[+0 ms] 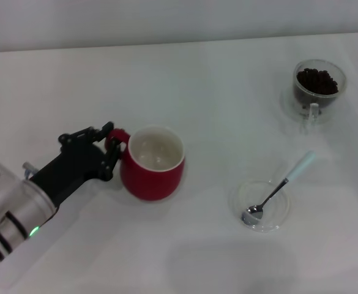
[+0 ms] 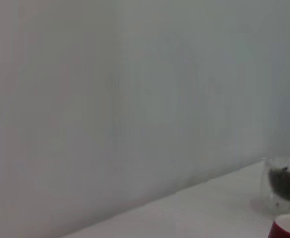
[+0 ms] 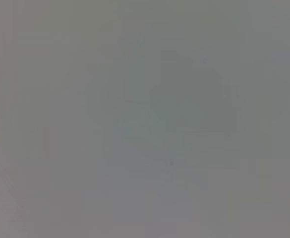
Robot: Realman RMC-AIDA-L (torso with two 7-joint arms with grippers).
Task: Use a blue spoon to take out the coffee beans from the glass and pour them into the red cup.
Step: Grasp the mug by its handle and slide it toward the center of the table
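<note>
- White desk [image 1: 215, 79]: a plain flat surface carrying every item, shown from the head view.
- Left gripper [image 1: 109, 149]: black, on a silver arm entering from the near left; its fingers pinch the red loop handle of the cup.
- Red cup [image 1: 152, 163]: squat rounded mug with a white, empty inside, upright left of centre, handle turned to the left.
- Flat clear glass saucer [image 1: 275, 219]: near right, well apart from the cup.
- Glass [image 1: 319, 87]: small clear cup at the far right, its side handle facing the near edge.
- Blue spoon [image 1: 279, 187]: long axis diagonal; metal bowl resting in the saucer at the near-left end, pale blue handle pointing far right, out over the rim.
- Coffee beans [image 1: 317, 80]: dark heap inside the glass.
- Right gripper: not visible in any view.
</note>
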